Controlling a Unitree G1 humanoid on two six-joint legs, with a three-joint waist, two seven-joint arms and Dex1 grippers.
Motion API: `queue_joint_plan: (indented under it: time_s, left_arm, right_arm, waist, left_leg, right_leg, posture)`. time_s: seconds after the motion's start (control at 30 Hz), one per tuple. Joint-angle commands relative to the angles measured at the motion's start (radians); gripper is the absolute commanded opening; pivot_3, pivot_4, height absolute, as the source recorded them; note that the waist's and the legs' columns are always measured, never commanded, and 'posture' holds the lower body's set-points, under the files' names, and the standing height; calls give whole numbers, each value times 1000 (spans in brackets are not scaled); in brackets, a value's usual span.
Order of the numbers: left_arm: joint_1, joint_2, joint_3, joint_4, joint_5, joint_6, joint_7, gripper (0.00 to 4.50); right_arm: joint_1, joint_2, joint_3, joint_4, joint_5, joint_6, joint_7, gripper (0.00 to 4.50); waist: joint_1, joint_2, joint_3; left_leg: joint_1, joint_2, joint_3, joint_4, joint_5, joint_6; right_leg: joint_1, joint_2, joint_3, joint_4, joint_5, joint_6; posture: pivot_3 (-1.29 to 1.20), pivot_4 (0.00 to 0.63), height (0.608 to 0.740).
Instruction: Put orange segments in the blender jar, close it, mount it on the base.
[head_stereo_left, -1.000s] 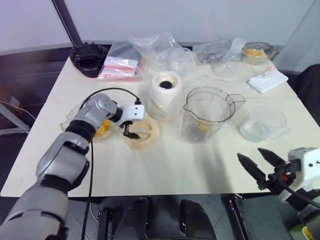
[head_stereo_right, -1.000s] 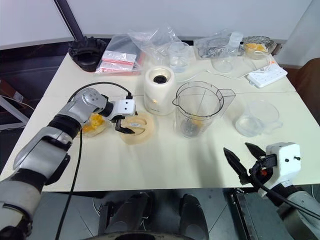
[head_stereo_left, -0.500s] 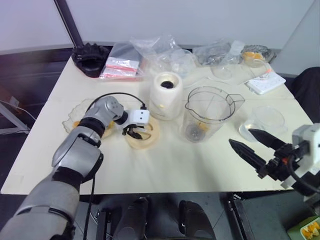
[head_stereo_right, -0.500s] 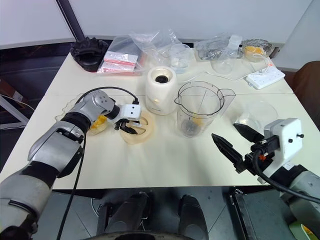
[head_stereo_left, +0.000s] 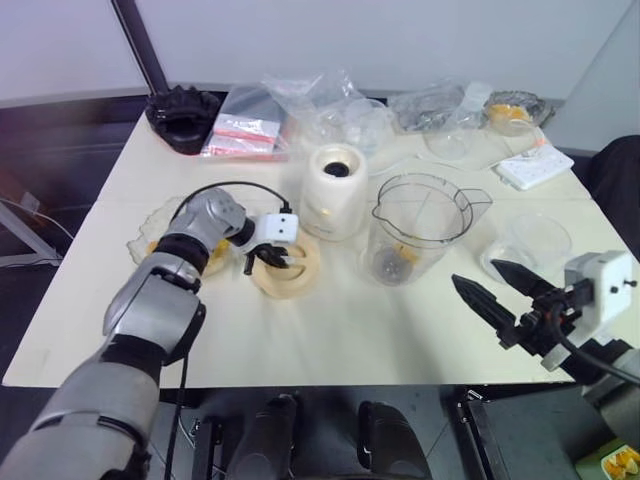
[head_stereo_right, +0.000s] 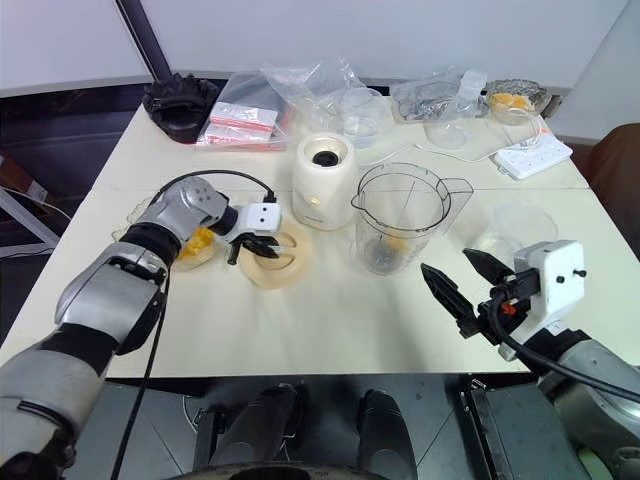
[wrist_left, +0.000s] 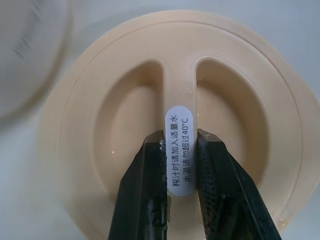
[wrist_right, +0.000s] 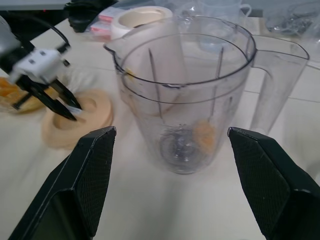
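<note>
The cream tabletop (head_stereo_right: 330, 330) is pretty crowded. Along the far edge sit a black ridged holder (head_stereo_right: 180, 103), a heap of clear plastic bags (head_stereo_right: 300, 85) with red-striped packets (head_stereo_right: 238, 120), a few clear bowls, and a white power strip (head_stereo_right: 531, 155) off to the right. The blender jar (head_stereo_right: 400, 218) stands upright around the middle, with one of the orange segments (wrist_right: 204, 134) lying at the bottom next to the blade. The base (head_stereo_right: 322, 181) stands just beside the jar on its left, dark socket facing up. Another clear bowl (head_stereo_right: 524, 228) sits to the jar's right. Left of the base, the flat cream lid (wrist_left: 170, 125) lies on the tabletop, and just past it there's a clear dish of more orange pieces (head_stereo_right: 196, 246).

The left arm reaches in from the left with its wrist bent, so the left pincer (wrist_left: 181, 145) tips down onto the lid, its fingers clamped on the lid's raised middle ridge, right over the little white label. The right pincer (head_stereo_right: 465, 283) hovers near the tabletop's front edge, aimed at the jar, fingers spread wide with nothing between them.
</note>
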Motion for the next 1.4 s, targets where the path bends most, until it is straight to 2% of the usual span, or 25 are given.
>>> queue_joint_plan:
  time_s: [0.03,0.2,0.3,0.4,0.6,0.77,0.9,1.0,1.13,1.4]
  left_arm:
    - [-117,64,94,-126,-94,77,-127,246]
    - [-223,163,117,-237,-126,173,-254,246]
    - [-334,176,147,-216,-164,266,-265,246]
    - [-510,103,224,-100,-212,345,-183,246]
    - [-629,-96,223,21,-185,289,-129,246]
    - [-667,-218,203,85,-146,331,-104,246]
    - [-658,-307,188,109,-104,360,29,246]
    - [-652,-368,203,114,-112,385,49,246]
    - [-623,-416,163,114,-71,362,55,246]
    - [-579,-437,80,122,22,319,14,246]
  right_arm:
    - [-8,15,8,12,-26,-30,24,3772]
    - [2,28,15,35,-56,-40,56,3772]
    - [13,38,14,52,-82,-48,79,3772]
    - [-26,27,26,87,-131,-61,106,3772]
    - [-133,38,61,138,-203,-72,114,3772]
    - [-149,76,98,135,-270,-82,105,3772]
    - [-149,118,118,127,-310,-98,96,3772]
    - [-149,142,128,119,-336,-103,89,3772]
    - [-130,165,144,97,-361,-104,90,3772]
    - [-122,213,167,81,-399,-109,73,3772]
  waist:
    - [0,-2,2]
    - [-2,-1,1]
    - [-1,-2,1]
    - [4,-5,3]
    - [1,-3,2]
    - [-10,-3,3]
    - [-10,-2,3]
    - [-7,-2,3]
    - [-1,-2,3]
    - [-1,-1,3]
  left_leg:
    - [-1,0,0,0,0,0]
    - [-1,0,1,0,-1,1]
    - [-1,0,1,0,-1,1]
    - [-2,0,0,2,-1,1]
    - [-4,-1,1,6,-2,4]
    - [-4,-1,1,4,-2,4]
    - [-4,-1,1,2,-2,4]
    - [-4,-1,2,3,-2,4]
    - [-4,-1,1,3,-2,4]
    - [-3,-1,2,3,-2,4]
  right_leg:
    - [-1,0,0,0,0,0]
    - [-1,0,0,0,0,0]
    - [-1,0,0,0,0,1]
    - [-1,1,0,1,-1,1]
    - [1,-1,-1,-1,-2,5]
    - [-3,0,-1,3,-1,3]
    - [-4,0,-1,3,-1,5]
    - [-3,0,0,3,-1,5]
    - [-3,0,0,3,-1,5]
    - [-3,0,0,4,-1,5]
  posture:
    - [0,150,740]
    - [0,150,740]
    - [0,150,740]
    - [0,150,740]
    - [0,150,740]
    - [0,150,740]
    - [0,150,740]
    - [0,150,740]
    - [0,150,740]
    - [0,150,740]
